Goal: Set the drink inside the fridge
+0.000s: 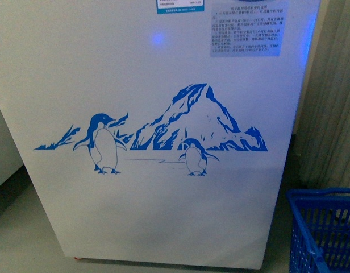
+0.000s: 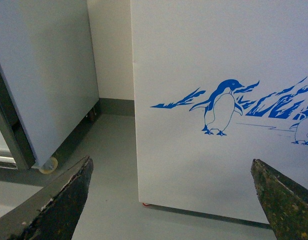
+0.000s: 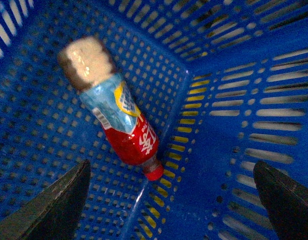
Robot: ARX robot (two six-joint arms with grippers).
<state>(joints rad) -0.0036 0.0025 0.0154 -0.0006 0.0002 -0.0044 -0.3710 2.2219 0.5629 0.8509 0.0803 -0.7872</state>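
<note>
Below the spread right pincer [image 3: 171,165], the drink [image 3: 121,122] lay sideways in the basket [image 3: 244,100], apparently near its wall; closing across the red waist seemed the surest grip. Before the spread left pincer [image 2: 171,165] stood the fridge [image 2: 204,50].

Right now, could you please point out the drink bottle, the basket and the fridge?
drink bottle [image 3: 135,137], right wrist view, red label
blue basket [image 1: 325,195], front view, rim
fridge [image 1: 163,85], front view, front panel

Left tool [image 2: 170,161]: dark, scuffed fingers [image 2: 69,200]
</note>
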